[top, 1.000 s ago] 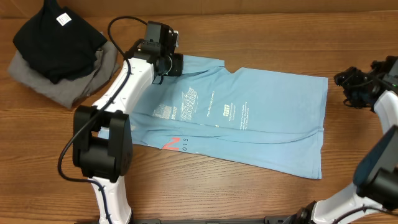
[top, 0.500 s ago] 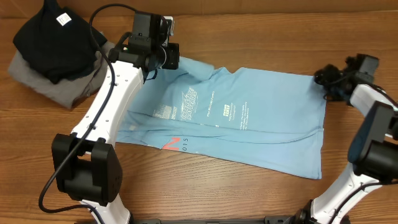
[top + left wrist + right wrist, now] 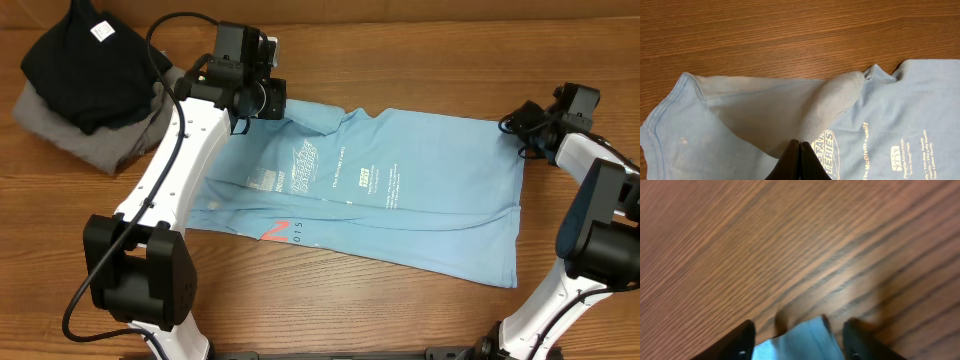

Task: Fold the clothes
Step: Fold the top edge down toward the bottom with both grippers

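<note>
The light sky-blue T-shirt (image 3: 400, 190) lies spread on the wooden table, printed lettering facing up. My left gripper (image 3: 272, 100) is at its far left corner, shut on a raised fold of the fabric. In the left wrist view the shut fingers (image 3: 800, 150) pinch that fold, and the shirt's (image 3: 900, 110) pale inner side shows. My right gripper (image 3: 522, 128) is at the shirt's far right corner. In the right wrist view its fingers (image 3: 800, 336) are open, with the shirt's corner (image 3: 795, 345) lying between them.
A black folded garment with a white tag (image 3: 95, 60) lies on a grey folded garment (image 3: 110, 135) at the far left corner of the table. Bare wood (image 3: 400, 60) lies behind the shirt.
My left gripper moved up and left, drawing the shirt's corner with it. My right gripper moved left to the shirt's far right corner.
</note>
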